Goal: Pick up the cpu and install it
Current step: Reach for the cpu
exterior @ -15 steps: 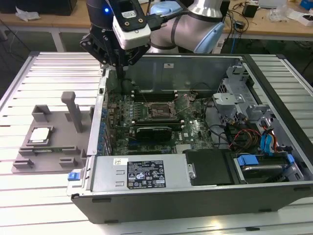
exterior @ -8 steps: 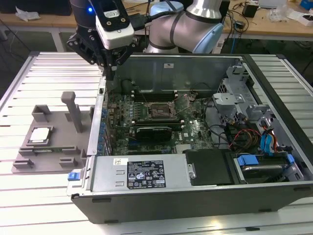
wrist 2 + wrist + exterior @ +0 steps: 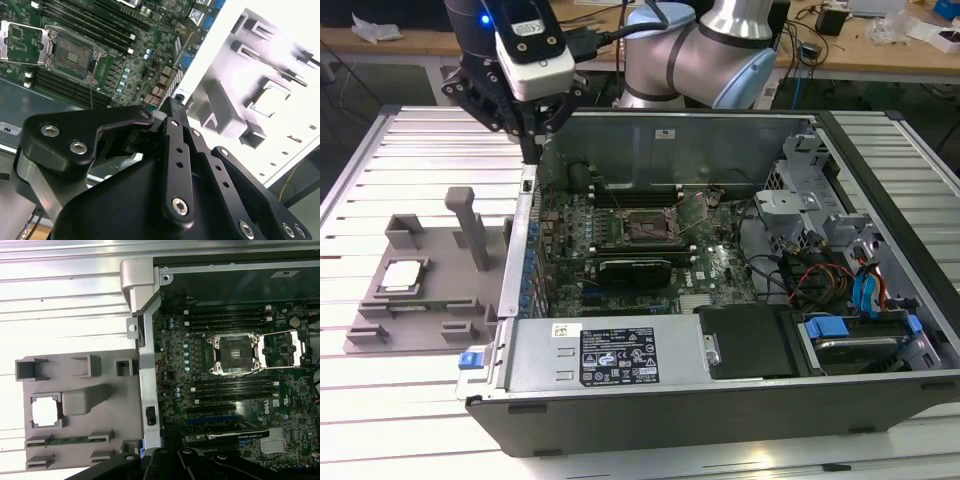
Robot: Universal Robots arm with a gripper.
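Holding the black gripper (image 3: 531, 150) clenched on nothing at the exterior view's upper left, I judged the small flat silvery square cpu (image 3: 402, 277), lying in the grey plastic tray (image 3: 445, 290) at mid-left, light, stiff, slick and fragile, best pinched by opposite edges.

A silvery table of ribbed aluminium slats (image 3: 420, 150) is carrying two things. A flat grey plastic tray with upright blocks (image 3: 445, 285) is lying toward the exterior view's left. A large open dark-grey metal computer case (image 3: 720, 410) is sitting just beside it.
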